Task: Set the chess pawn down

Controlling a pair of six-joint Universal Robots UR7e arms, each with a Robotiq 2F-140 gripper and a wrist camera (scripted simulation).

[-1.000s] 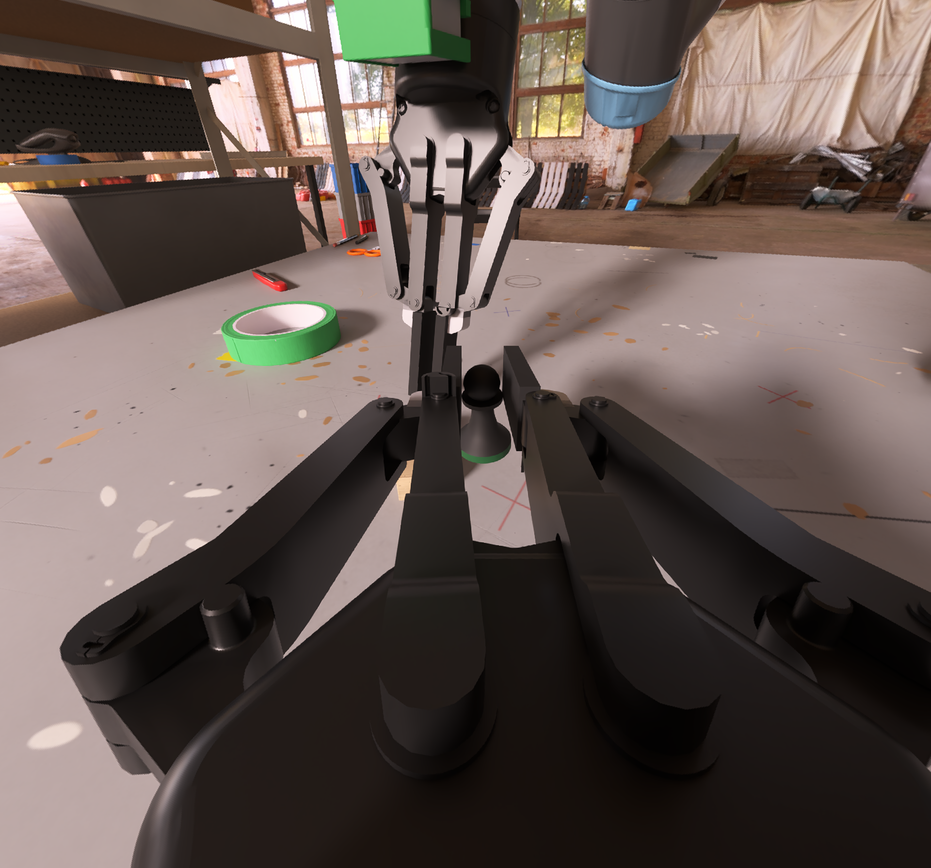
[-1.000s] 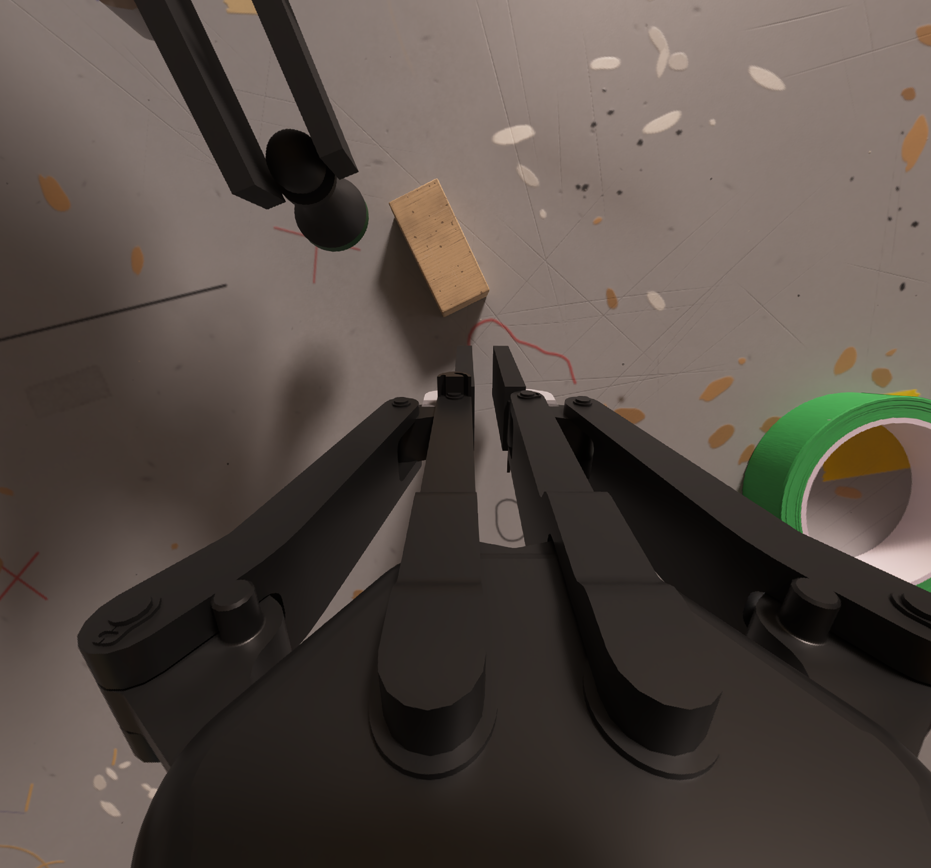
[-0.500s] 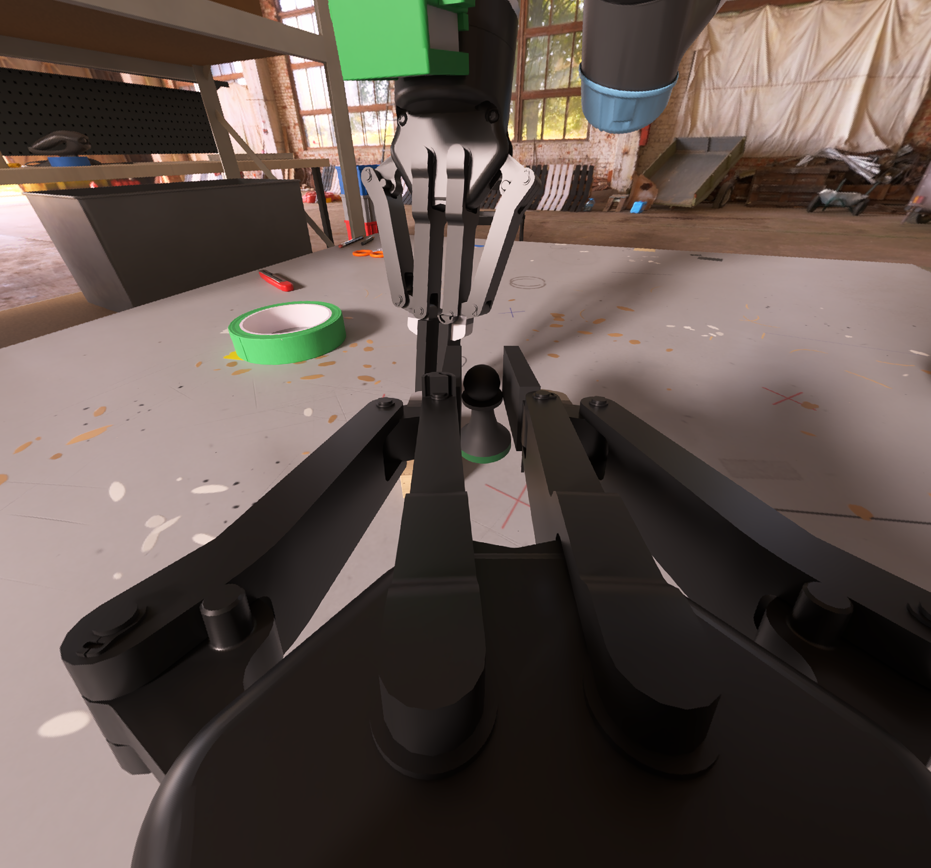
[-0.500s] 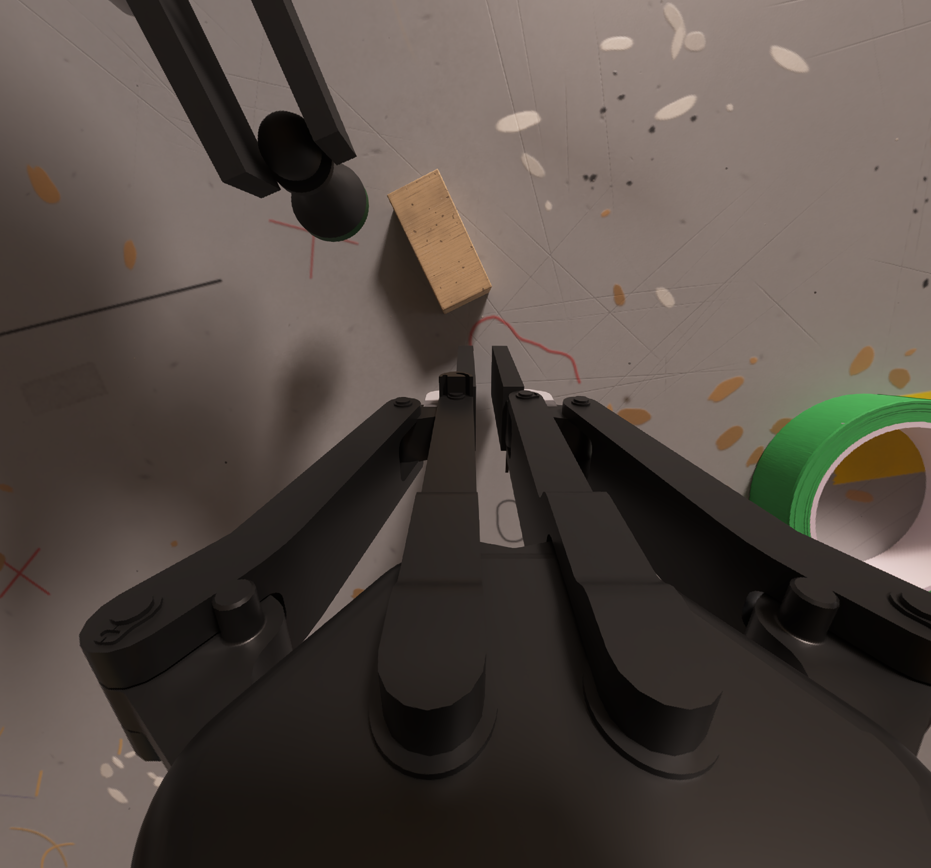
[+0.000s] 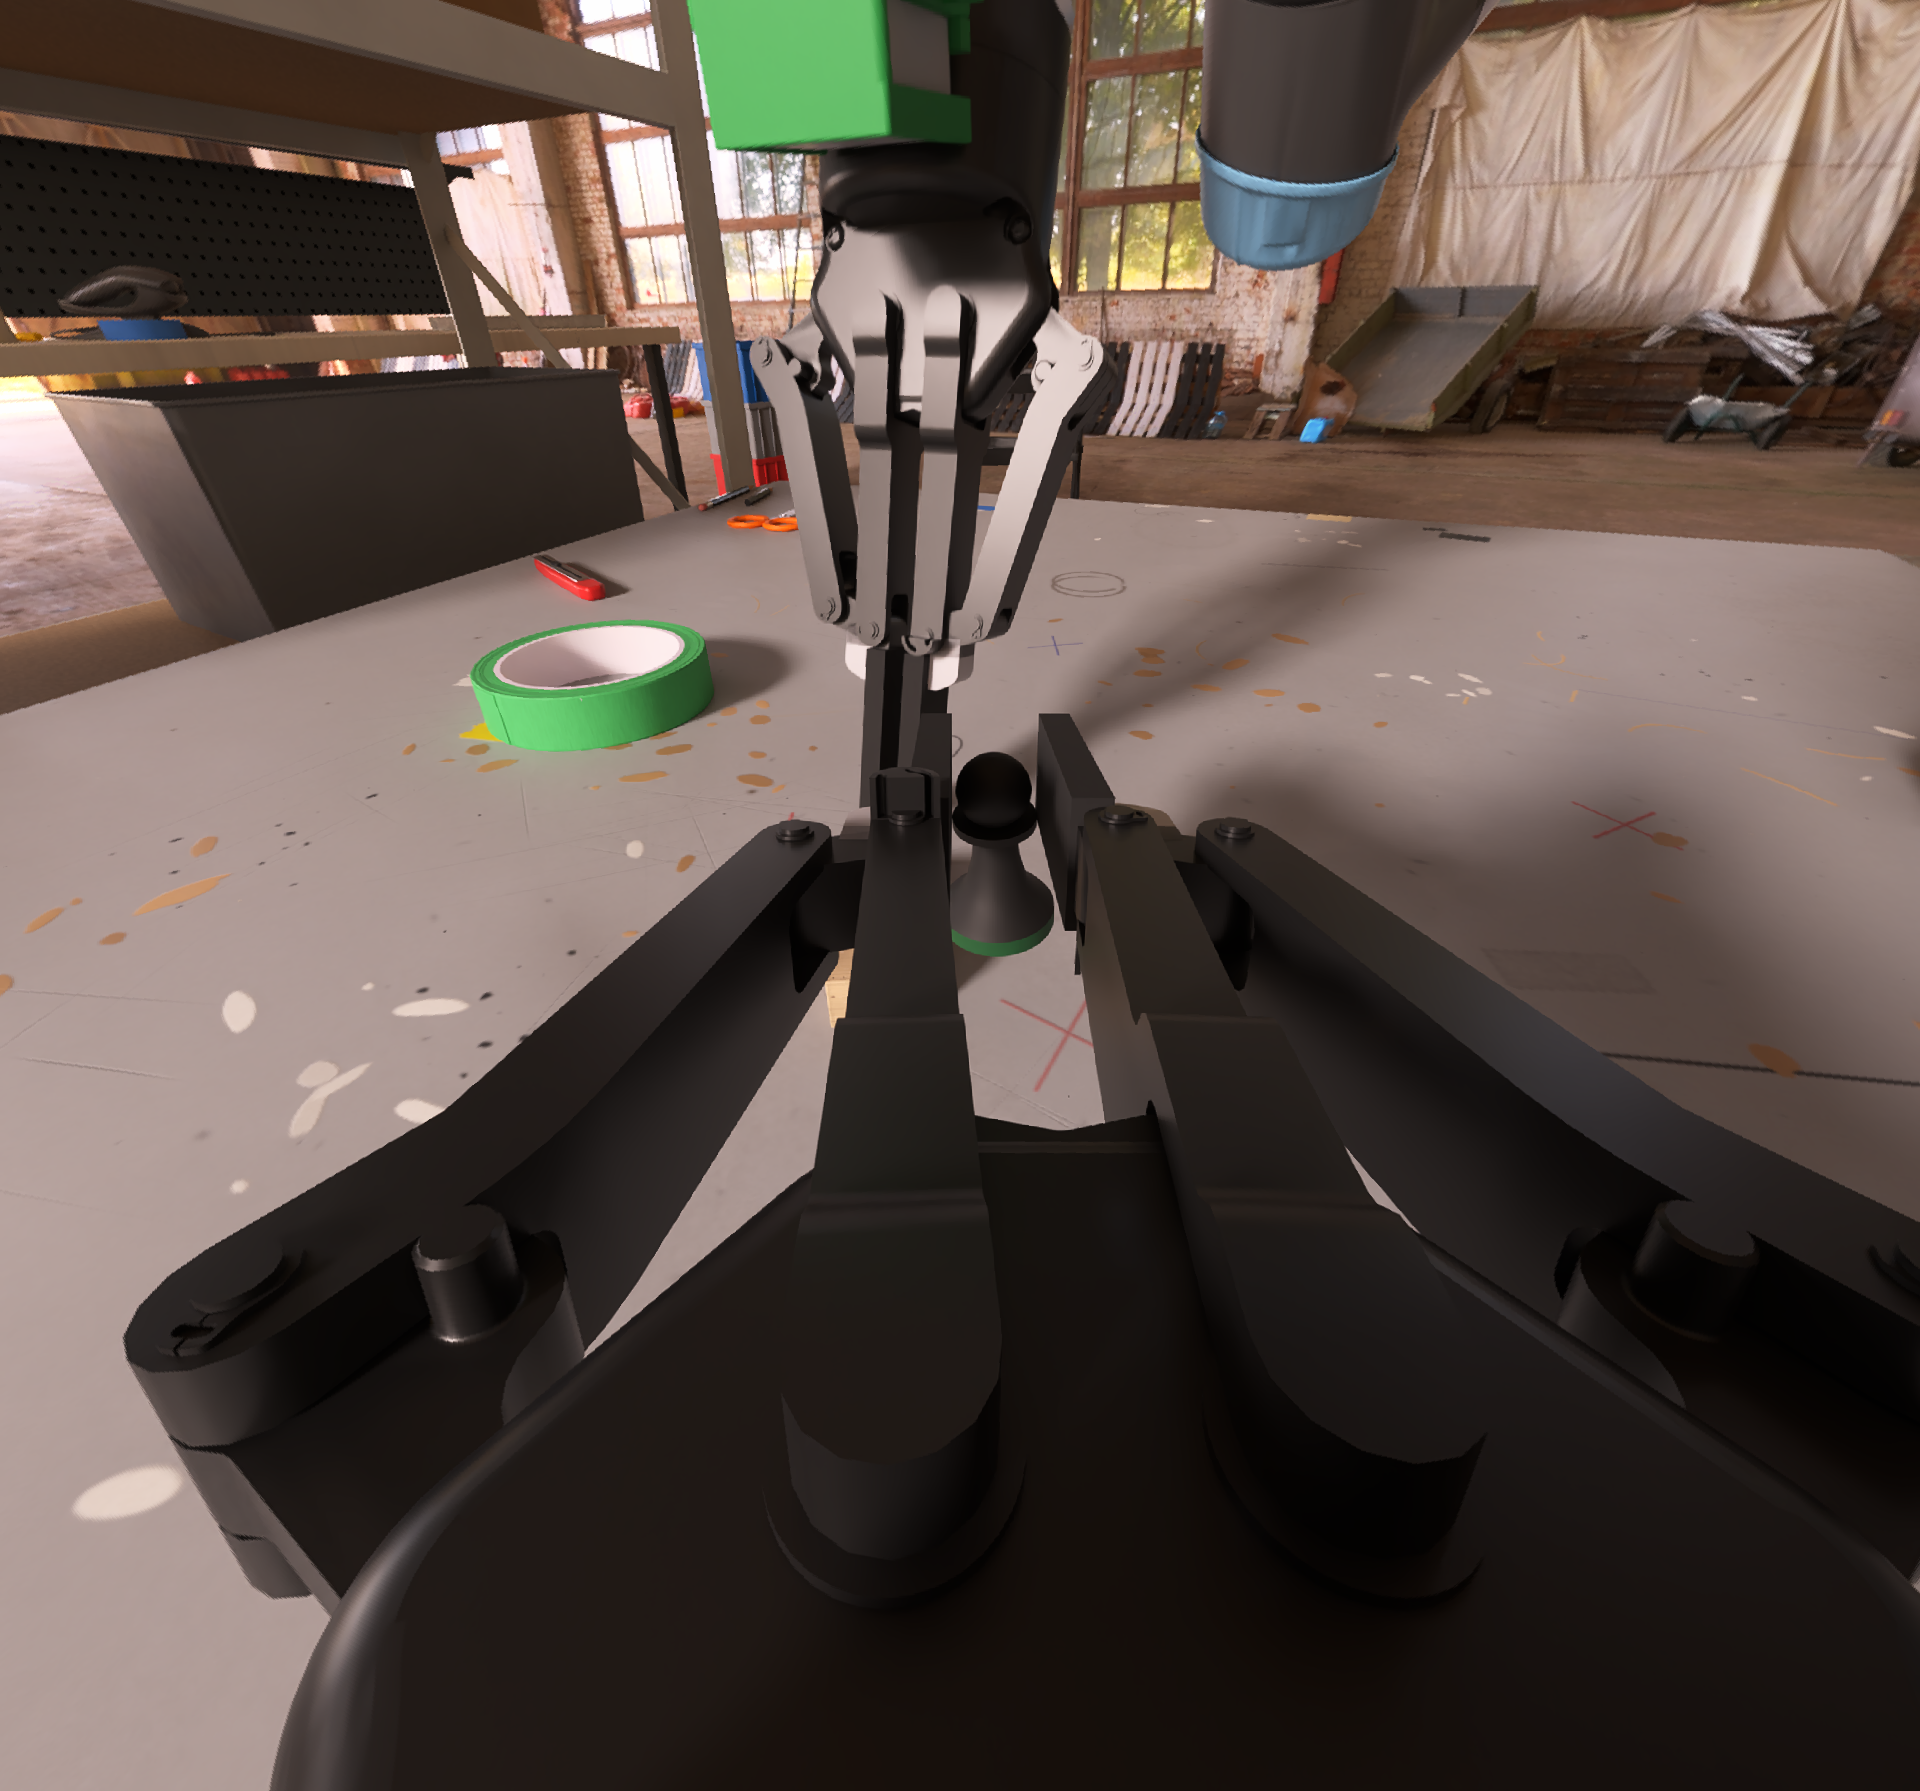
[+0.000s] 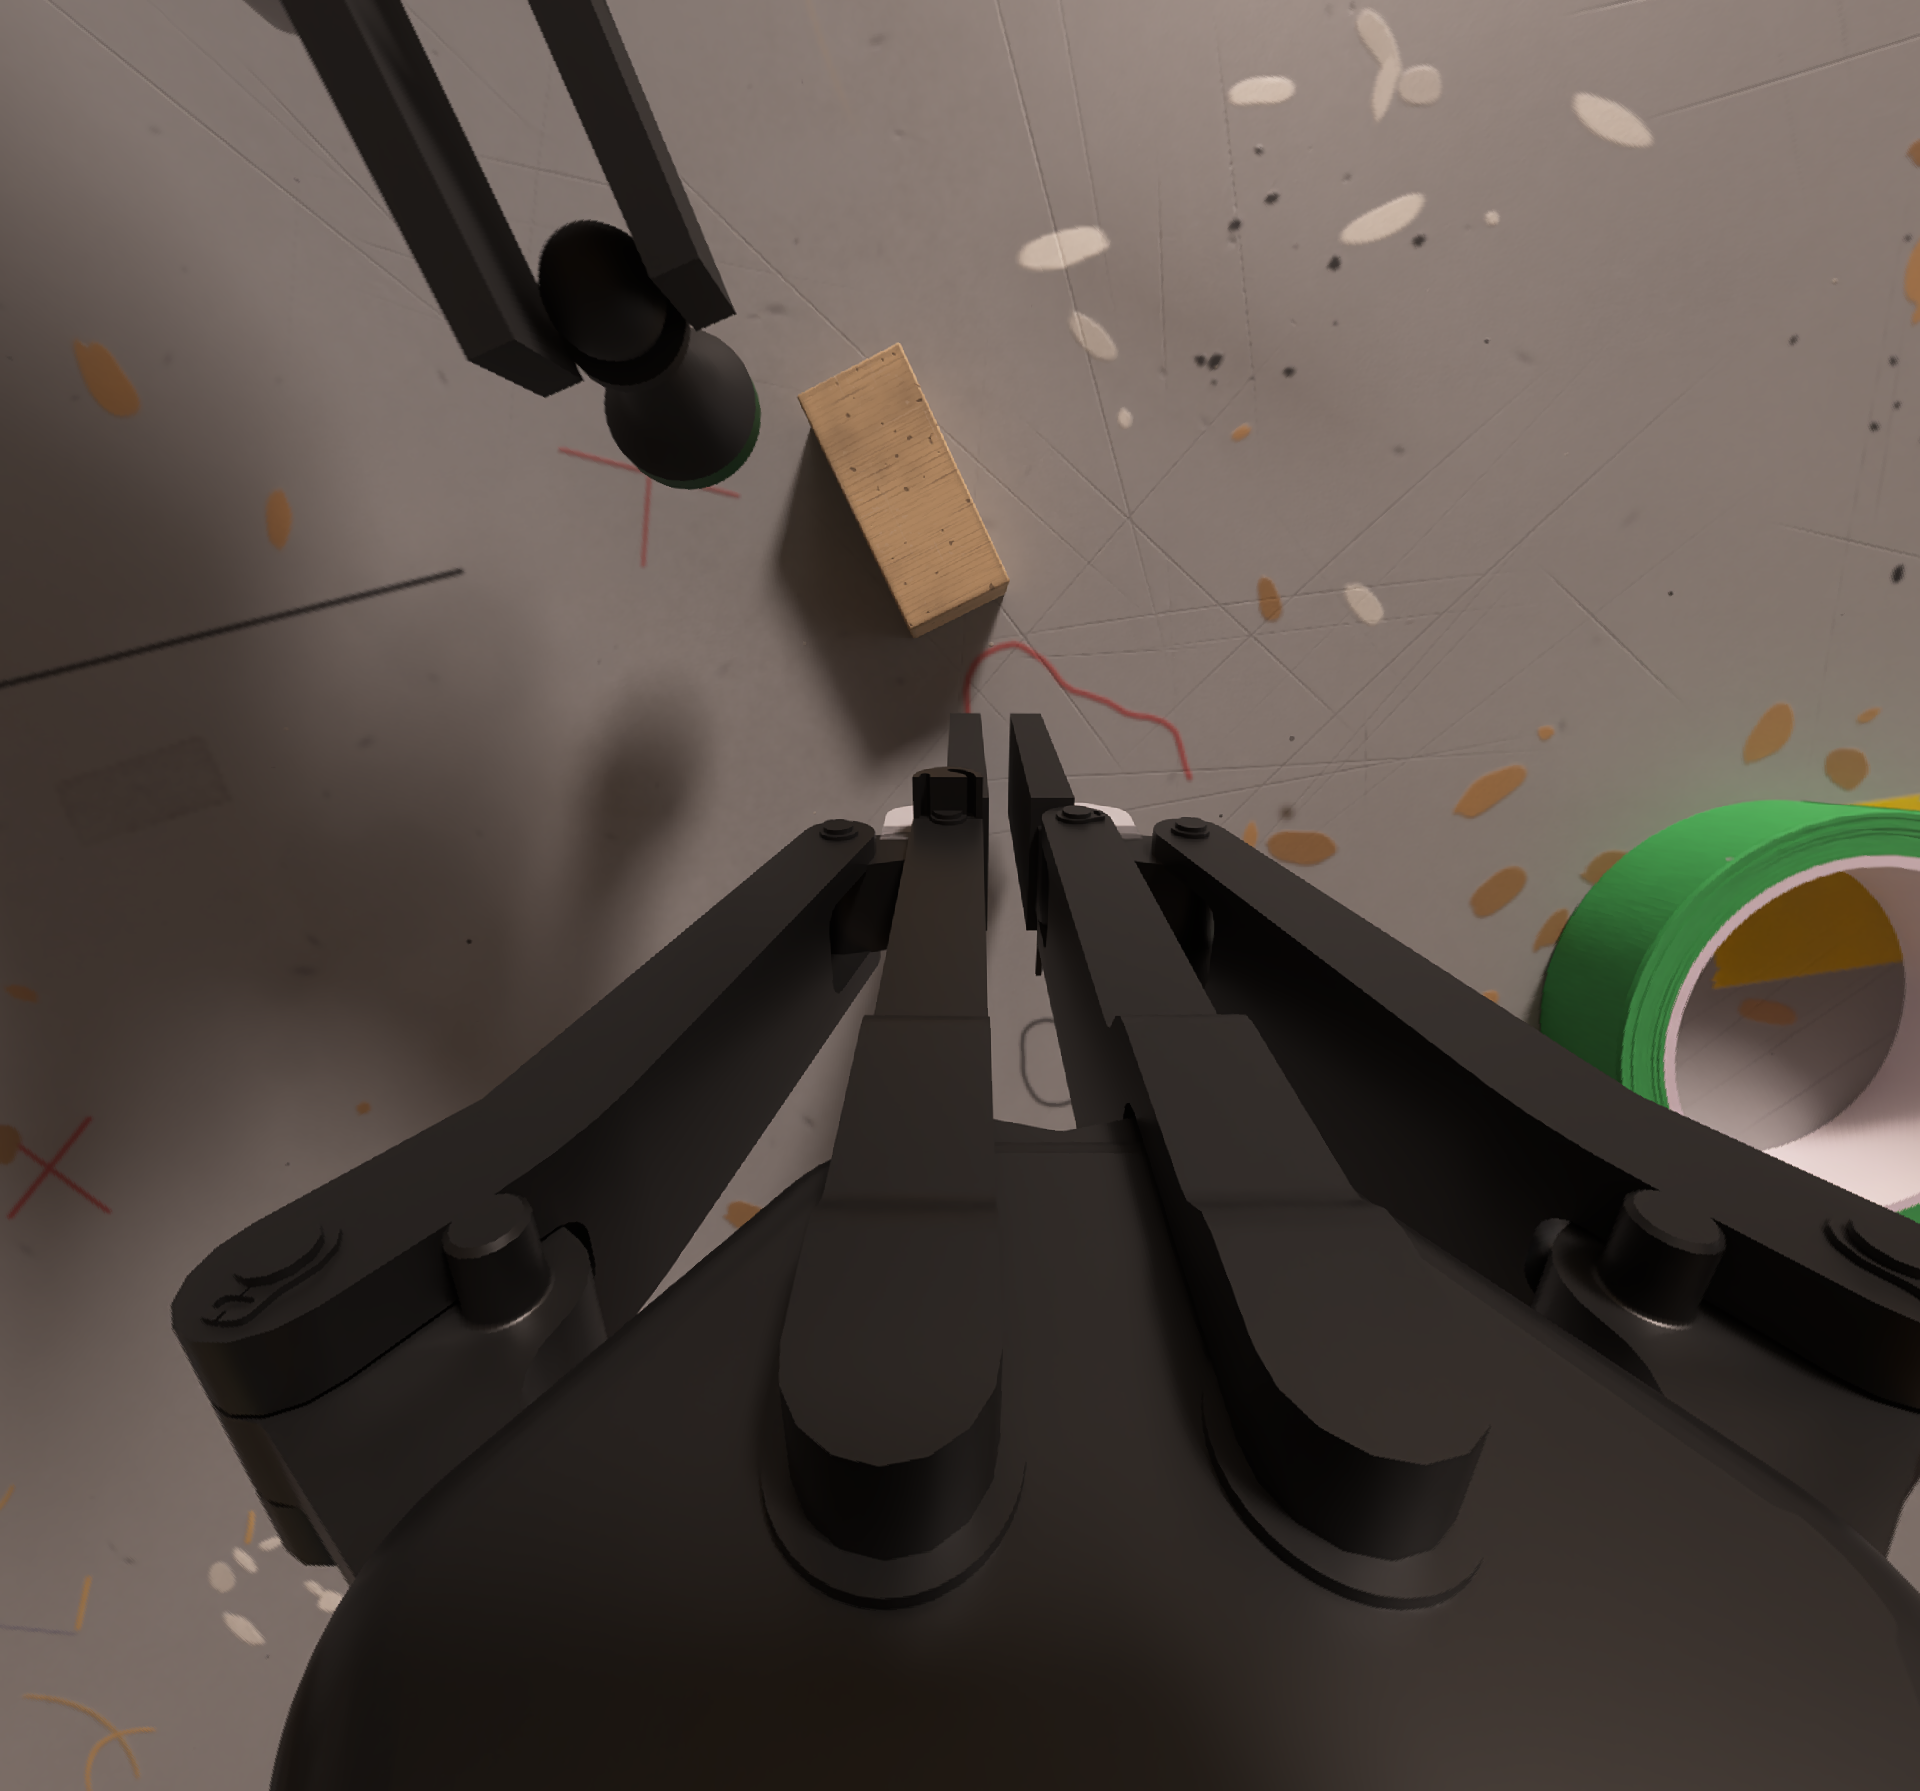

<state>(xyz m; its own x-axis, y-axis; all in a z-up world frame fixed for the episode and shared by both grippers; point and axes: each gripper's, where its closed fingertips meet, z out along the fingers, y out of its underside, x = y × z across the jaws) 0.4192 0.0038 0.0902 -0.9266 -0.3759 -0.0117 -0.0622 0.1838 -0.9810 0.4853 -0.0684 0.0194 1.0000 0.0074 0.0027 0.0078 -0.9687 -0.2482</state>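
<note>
Brick hall, tall sunlit windows (image 5: 1132,79), pale hanging tarp (image 5: 1662,141), metal shelving (image 5: 343,48), dirt floor (image 5: 1455,494)

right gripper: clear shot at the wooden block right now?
Probably yes. The right gripper hangs just short of the wooden block with bare table between, but its jaws are nearly shut and must open first.

Daylight enters via the tall windows (image 5: 1132,110) behind the surface (image 5: 1455,754); background bright, foreground tool bodies near-black with little detail. Soft, broad shadows fall across the surface right of the green tape roll (image 5: 592,681). Both views sharp, no glare. Strong wide-angle stretch toward the edges; shelf frame (image 5: 686,183) lines lean.
</note>
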